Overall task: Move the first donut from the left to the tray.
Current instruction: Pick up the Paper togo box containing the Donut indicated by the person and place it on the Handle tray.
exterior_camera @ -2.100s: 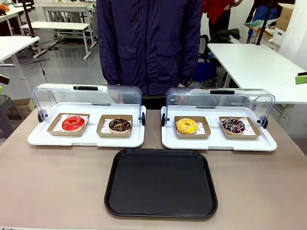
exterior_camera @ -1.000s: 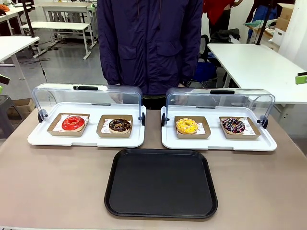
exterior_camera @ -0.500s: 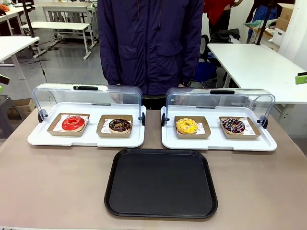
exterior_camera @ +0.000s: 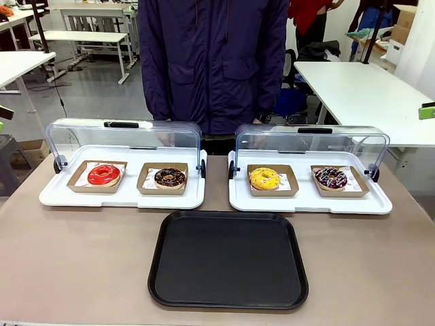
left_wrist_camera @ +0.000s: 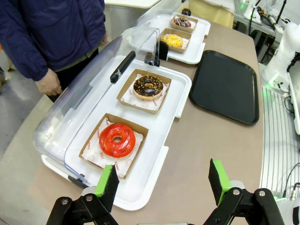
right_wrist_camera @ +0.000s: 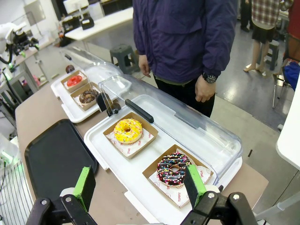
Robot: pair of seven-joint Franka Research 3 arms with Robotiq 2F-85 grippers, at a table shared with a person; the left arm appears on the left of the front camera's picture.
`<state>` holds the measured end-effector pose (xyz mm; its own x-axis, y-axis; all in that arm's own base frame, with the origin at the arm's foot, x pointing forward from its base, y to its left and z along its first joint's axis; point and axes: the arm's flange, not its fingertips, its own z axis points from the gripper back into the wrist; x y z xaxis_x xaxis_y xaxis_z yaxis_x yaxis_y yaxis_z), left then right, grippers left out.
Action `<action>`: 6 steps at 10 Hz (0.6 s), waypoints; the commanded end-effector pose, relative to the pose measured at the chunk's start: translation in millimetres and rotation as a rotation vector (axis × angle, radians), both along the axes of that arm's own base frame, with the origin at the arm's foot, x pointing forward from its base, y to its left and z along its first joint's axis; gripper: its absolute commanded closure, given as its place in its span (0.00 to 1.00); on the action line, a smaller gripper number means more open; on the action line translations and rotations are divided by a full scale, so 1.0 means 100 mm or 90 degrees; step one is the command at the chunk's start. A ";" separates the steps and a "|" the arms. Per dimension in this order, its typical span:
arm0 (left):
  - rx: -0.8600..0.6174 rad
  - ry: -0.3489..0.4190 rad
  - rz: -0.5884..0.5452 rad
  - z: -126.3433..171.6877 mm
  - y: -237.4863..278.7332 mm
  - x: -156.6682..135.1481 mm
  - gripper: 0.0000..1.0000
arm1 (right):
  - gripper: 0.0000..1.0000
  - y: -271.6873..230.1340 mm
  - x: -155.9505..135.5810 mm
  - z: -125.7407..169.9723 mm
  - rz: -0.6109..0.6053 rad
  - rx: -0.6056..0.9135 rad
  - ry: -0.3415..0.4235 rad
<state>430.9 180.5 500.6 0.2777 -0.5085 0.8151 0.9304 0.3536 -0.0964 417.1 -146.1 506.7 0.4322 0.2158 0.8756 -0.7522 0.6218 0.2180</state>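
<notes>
Checking back, you see nothing shifts: red donut [left_wrist_camera: 116, 139] sits untouched lower left, tray [exterior_camera: 228, 261] bare, left claw [left_wrist_camera: 163, 173] and right claw [right_wrist_camera: 139, 180] wide open, empty.

White tables [exterior_camera: 360, 92] behind; grey floor [exterior_camera: 102, 95]; grey stool [right_wrist_camera: 123, 51].

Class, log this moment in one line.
glossy red-glazed ring donut: in white lidded tray | flat black plastic tray: without donut | left end effector: open | right end effector: open
</notes>
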 end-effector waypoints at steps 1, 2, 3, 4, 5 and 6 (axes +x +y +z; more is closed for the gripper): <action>-0.006 -0.004 -0.003 0.00 -0.01 -0.01 0.00 | 0.00 0.01 0.02 0.01 0.001 0.010 -0.013; -0.006 -0.004 -0.003 0.00 -0.01 -0.01 0.00 | 0.00 0.01 0.02 0.01 0.001 0.010 -0.013; -0.006 -0.004 -0.003 0.00 -0.01 -0.01 0.00 | 0.00 0.01 0.02 0.01 0.001 0.010 -0.013; -0.006 -0.004 -0.003 0.00 -0.01 -0.01 0.00 | 0.00 0.01 0.02 0.01 0.001 0.010 -0.013; -0.006 -0.004 -0.003 0.00 -0.01 -0.01 0.00 | 0.00 0.01 0.02 0.01 0.001 0.010 -0.013; -0.006 -0.004 -0.003 0.00 -0.01 -0.01 0.00 | 0.00 0.01 0.02 0.01 0.001 0.010 -0.013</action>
<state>430.9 180.5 500.6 0.2777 -0.5085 0.8151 0.9304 0.3536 -0.0964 417.1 -146.1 506.7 0.4321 0.2158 0.8756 -0.7522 0.6218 0.2180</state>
